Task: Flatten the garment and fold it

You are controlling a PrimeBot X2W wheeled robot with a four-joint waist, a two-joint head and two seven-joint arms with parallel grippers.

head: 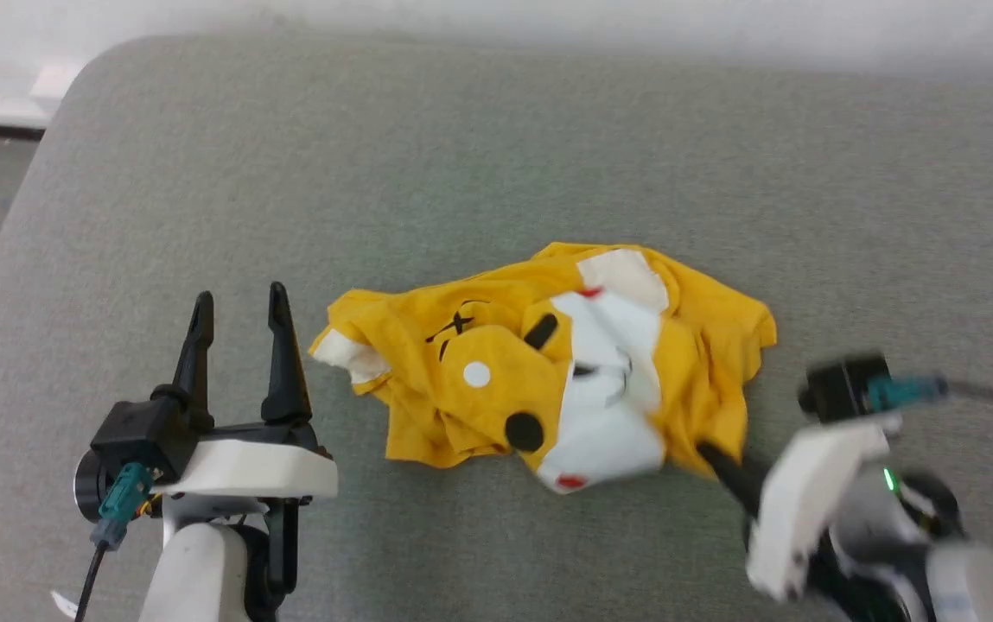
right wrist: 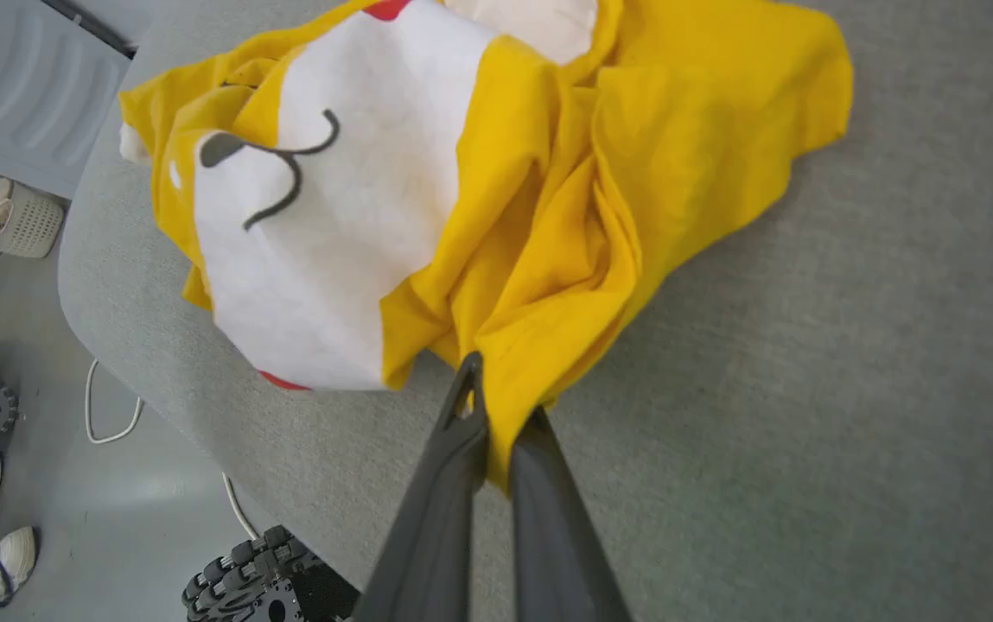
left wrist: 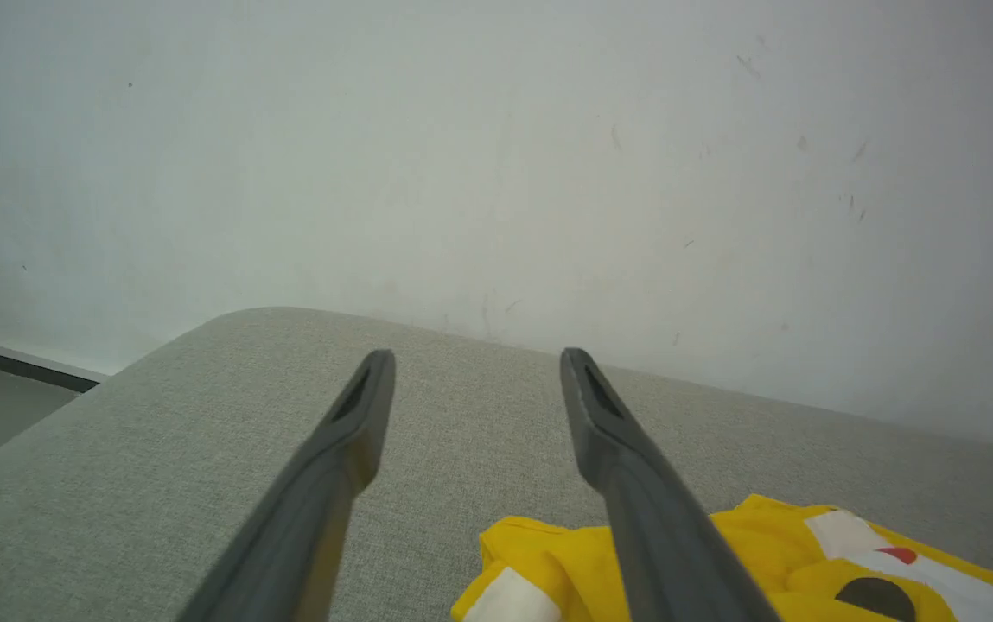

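The garment (head: 548,371) is a mustard-yellow T-shirt with a white cartoon muzzle, black dots and red marks, lying crumpled in a heap on the grey padded surface (head: 496,173). My right gripper (right wrist: 500,402) is shut on a yellow fold at the garment's (right wrist: 548,216) near right edge, cloth pinched between its two dark fingers; in the head view it (head: 712,453) reaches in from the lower right. My left gripper (head: 241,307) stands open just left of the heap, touching nothing. In the left wrist view its fingers (left wrist: 358,423) are spread, with the garment (left wrist: 773,561) at the lower right.
The grey surface ends in a rounded corner at the far left (head: 73,95), with floor beyond and a white wall (left wrist: 496,155) behind. Beside the surface, the right wrist view shows a white basket (right wrist: 12,220), a loose white cable (right wrist: 116,415) and black toothed wheels (right wrist: 271,579) on the floor.
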